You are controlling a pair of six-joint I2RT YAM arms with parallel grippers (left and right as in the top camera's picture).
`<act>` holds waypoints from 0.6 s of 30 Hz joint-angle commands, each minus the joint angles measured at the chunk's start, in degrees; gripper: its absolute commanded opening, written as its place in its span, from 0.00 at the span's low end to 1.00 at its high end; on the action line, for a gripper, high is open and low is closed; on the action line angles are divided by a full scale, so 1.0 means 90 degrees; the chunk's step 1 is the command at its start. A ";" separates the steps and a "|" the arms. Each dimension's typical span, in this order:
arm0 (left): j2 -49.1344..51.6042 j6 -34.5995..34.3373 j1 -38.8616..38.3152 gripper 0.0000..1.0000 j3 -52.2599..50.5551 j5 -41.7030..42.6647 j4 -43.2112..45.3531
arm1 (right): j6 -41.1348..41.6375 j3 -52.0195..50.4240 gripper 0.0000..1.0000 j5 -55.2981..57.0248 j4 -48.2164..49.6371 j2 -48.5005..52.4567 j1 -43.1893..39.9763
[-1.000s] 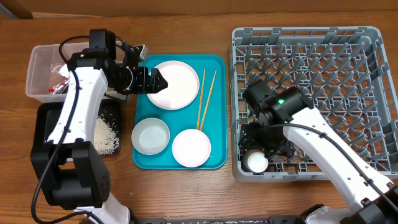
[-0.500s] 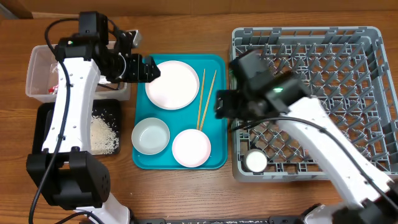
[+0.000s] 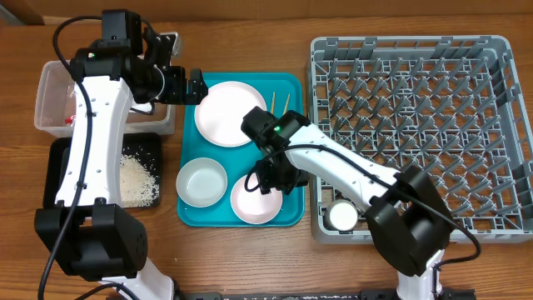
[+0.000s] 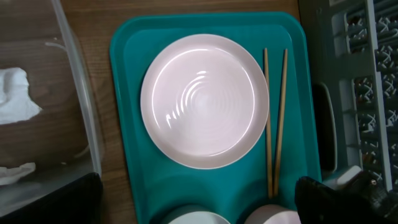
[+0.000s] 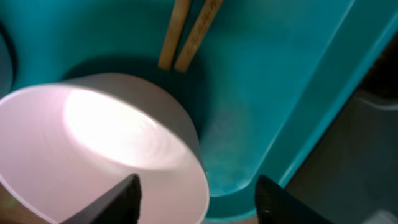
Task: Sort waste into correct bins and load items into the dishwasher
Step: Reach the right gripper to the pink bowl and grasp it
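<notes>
On the teal tray (image 3: 290, 87) lie a white plate (image 3: 223, 115), two pale bowls (image 3: 201, 183) (image 3: 248, 207) and two chopsticks (image 3: 285, 103). My right gripper (image 3: 269, 178) is open low over the right bowl; in the right wrist view (image 5: 199, 199) that bowl's rim (image 5: 93, 143) lies between the fingers, with the chopstick ends (image 5: 186, 31) just beyond. My left gripper (image 3: 193, 86) is open and empty, above the plate's left edge; its view (image 4: 196, 205) shows the plate (image 4: 204, 99) and chopsticks (image 4: 273, 118). The white cup (image 3: 342, 217) sits in the grey dish rack (image 3: 416, 50).
The clear tub (image 3: 48, 83) at far left holds the red wrapper (image 3: 68, 121) and white tissue (image 4: 15, 96). The black tray (image 3: 58, 171) in front of it holds rice (image 3: 137, 179). The rack's edge (image 4: 348, 93) stands right beside the tray.
My right arm has left the cup in the rack's front left corner and swung left over the tray onto the right bowl. My left gripper has drawn back left off the plate.
</notes>
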 commanded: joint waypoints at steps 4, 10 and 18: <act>-0.0097 -0.0034 0.0177 1.00 0.0236 -0.0607 0.0017 | -0.0034 -0.0177 0.29 0.0005 0.0253 0.0175 -0.0015; -0.0097 -0.0034 0.0177 1.00 0.0233 -0.1396 0.0019 | -0.0034 -0.0180 0.04 0.0010 0.0248 0.0175 -0.0015; -0.0097 -0.0034 0.0170 1.00 0.0233 -0.1396 0.0022 | 0.0236 0.0605 0.04 0.0916 -0.0566 -0.0617 -0.0308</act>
